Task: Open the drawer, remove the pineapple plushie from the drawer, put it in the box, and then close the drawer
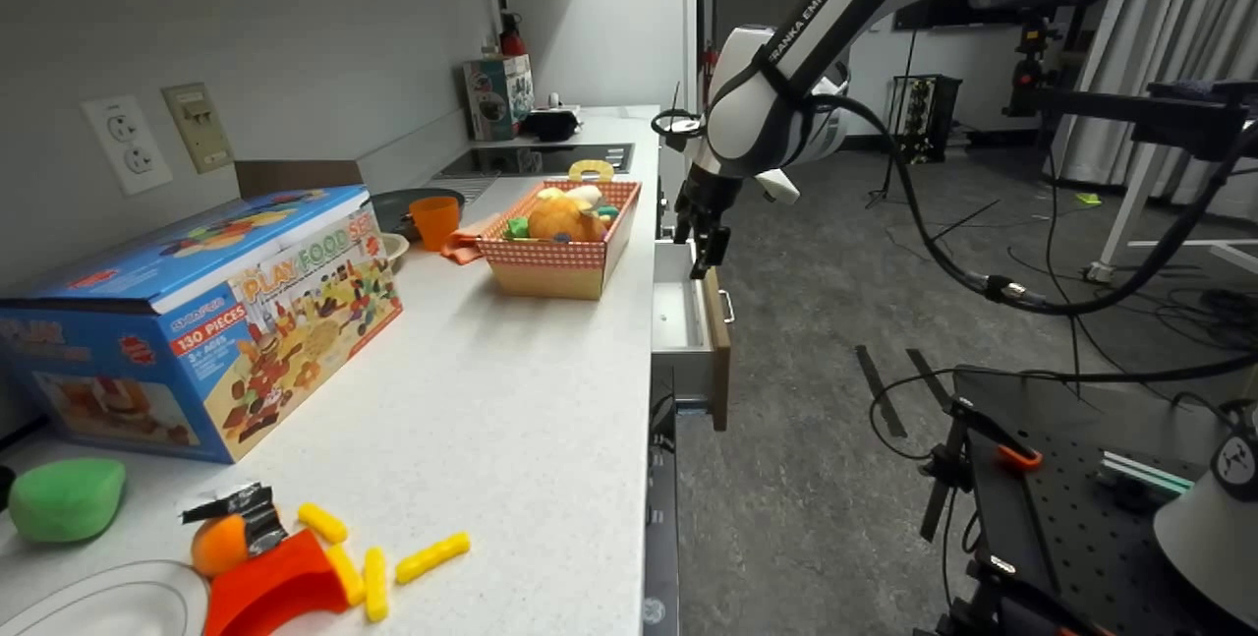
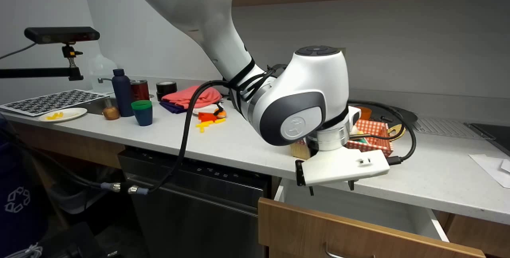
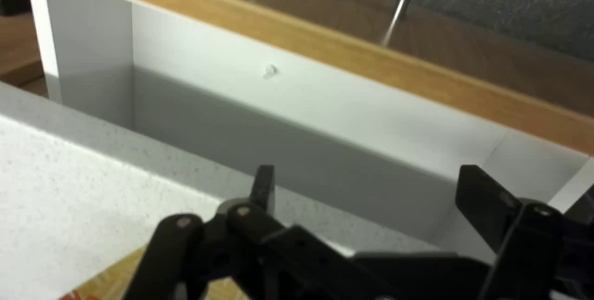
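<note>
Wrist view shows your hand spread wide, holding nothing, over the open drawer, with no pineapple in sight there; the orange toy in the box in an exterior view is probably it. Push the drawer in before lifting clear and the hand could get pinched against the desk; push off-centre and the drawer may jam.

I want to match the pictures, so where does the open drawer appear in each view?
In an exterior view: the drawer, just right of centre.
In an exterior view: the drawer, lower right, cut off below.
Wrist view: the drawer, stretching across the picture.
Shared landmark: the white counter, bordering it each time.
</note>
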